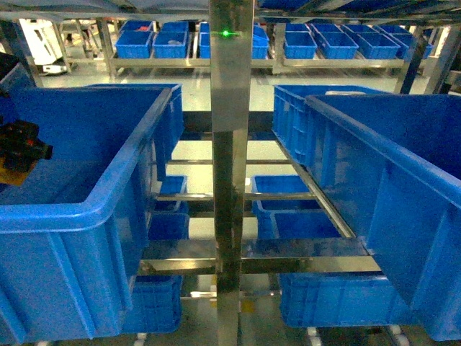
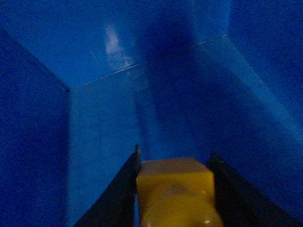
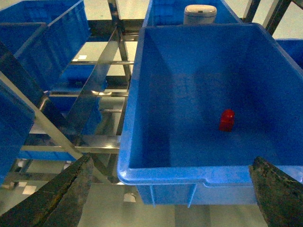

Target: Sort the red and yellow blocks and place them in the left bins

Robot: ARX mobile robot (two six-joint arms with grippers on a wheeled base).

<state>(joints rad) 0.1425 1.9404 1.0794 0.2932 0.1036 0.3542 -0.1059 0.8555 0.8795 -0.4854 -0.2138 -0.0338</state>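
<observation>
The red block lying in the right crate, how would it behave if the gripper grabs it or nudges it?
The red block looks like rigid glossy plastic, so probably stiff and a bit slippery. It is small, likely light. Blocky, so on the crate floor it should slide, not roll.

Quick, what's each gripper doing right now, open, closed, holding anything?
Left gripper: partly open, letting go of the yellow block, inside a blue bin.
Right gripper: open, fingers spread wide, holding nothing, above the bin with the red block.
</observation>
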